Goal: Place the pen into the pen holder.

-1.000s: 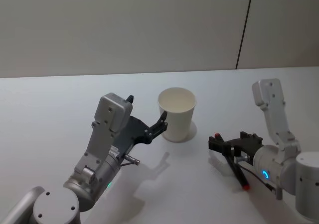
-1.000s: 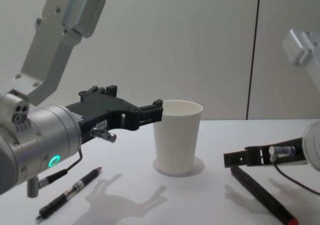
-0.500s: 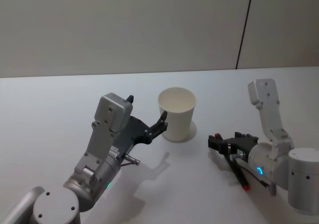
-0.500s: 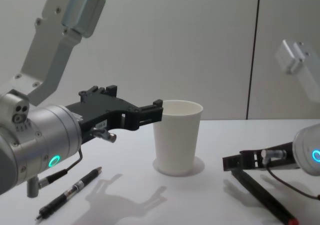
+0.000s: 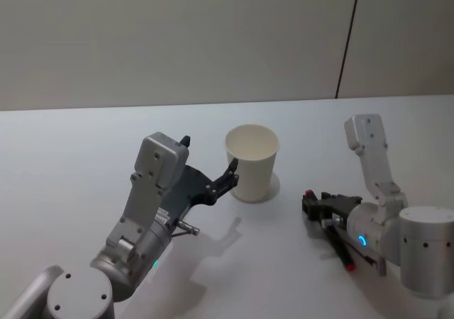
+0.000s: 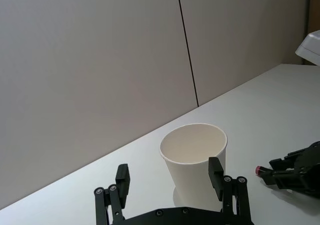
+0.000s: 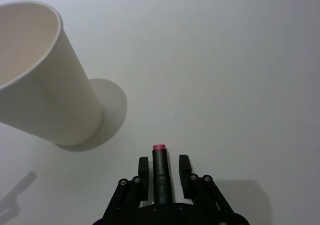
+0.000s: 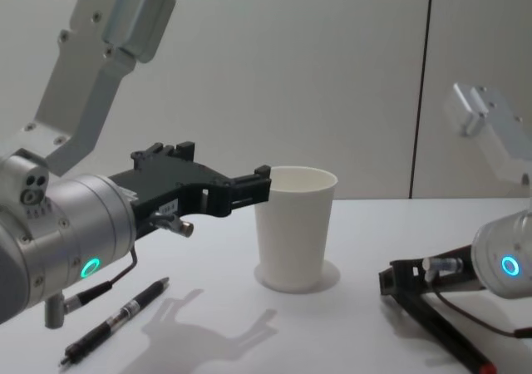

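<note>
Pen (image 7: pixel 159 171) was seen lying on the bench (image 5: pixel 71 156), right of the paper cup (image 5: pixel 252 161), not touching it. Right gripper (image 5: pixel 314 205) was placed over its red-tipped end, fingers (image 7: pixel 184 165) spread either side, unclamped. Left gripper (image 6: pixel 169 174) was held just beside the cup, fingers released.

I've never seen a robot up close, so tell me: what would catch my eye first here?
The white paper cup standing upright in the middle draws the eye, with the left gripper hovering beside it, fingers open. To its right, the right gripper sits low over the table, its open fingers straddling a black pen with a red tip. Another pen lies near the left arm.
</note>
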